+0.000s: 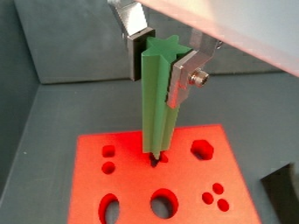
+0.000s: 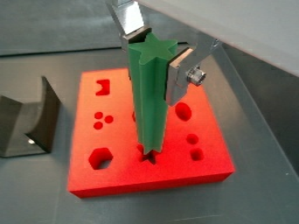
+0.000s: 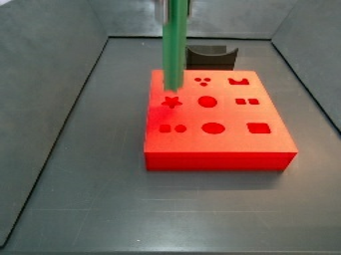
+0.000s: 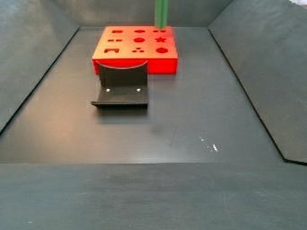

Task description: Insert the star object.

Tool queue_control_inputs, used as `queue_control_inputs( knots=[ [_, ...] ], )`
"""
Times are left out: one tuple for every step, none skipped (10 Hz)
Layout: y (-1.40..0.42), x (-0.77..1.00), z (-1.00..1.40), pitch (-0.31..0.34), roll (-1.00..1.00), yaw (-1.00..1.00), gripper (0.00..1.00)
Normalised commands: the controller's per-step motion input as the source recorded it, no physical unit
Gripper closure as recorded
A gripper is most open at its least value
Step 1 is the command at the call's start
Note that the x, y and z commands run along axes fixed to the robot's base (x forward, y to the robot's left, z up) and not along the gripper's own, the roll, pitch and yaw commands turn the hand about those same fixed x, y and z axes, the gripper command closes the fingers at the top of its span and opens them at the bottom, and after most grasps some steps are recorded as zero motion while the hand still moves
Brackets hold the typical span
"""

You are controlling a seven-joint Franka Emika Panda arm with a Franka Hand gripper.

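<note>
The star object (image 1: 156, 105) is a long green ridged peg, held upright between my gripper's (image 1: 162, 66) fingers (image 1: 184, 80) near its star-shaped top end. It shows the same way in a wrist view (image 2: 147, 105), with the gripper (image 2: 158, 63) shut on it. Its lower end stands right at the star-shaped hole (image 1: 155, 161) of the red block (image 1: 198, 179); I cannot tell whether it has entered. In a side view the peg (image 3: 172, 50) hangs over the star hole (image 3: 170, 102) on the block (image 3: 220, 134). It also shows in a side view (image 4: 161, 13). The gripper is cut off in both side views.
The red block (image 4: 135, 56) has several other shaped holes. The dark fixture (image 4: 120, 90) stands on the floor right beside the block; it also shows in a side view (image 3: 210, 55) and in both wrist views (image 2: 30, 122) (image 1: 281, 194). Grey bin walls (image 3: 74, 90) surround the floor.
</note>
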Motion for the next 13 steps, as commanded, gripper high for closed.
queue_control_inputs(
  knots=[
    [0.03,0.06,-0.14,-0.063,-0.09,-0.18,1.0],
    [0.0,0.16,0.0,-0.041,0.0,-0.12,1.0],
    [0.0,0.0,0.0,-0.053,0.13,-0.1,1.0],
    [-0.04,0.03,0.0,-0.041,0.25,-0.11,1.0],
    [-0.02,0.11,-0.09,-0.024,0.32,-0.13,1.0],
    [-0.05,0.04,-0.14,0.0,0.33,-0.08,1.0],
    [-0.01,-0.01,-0.32,-0.067,0.11,-0.08,1.0],
    [0.0,0.0,-0.39,-0.114,-0.06,-0.14,1.0],
    [0.0,-0.07,-0.26,-0.167,-0.16,-0.27,1.0],
    [-0.06,0.0,-0.11,-0.181,-0.18,-0.39,1.0],
    [-0.05,0.0,0.0,-0.169,-0.16,-0.47,1.0],
    [0.0,0.0,0.0,-0.09,0.0,-0.5,1.0],
    [0.0,0.0,0.01,-0.056,0.0,-0.62,1.0]
  ],
)
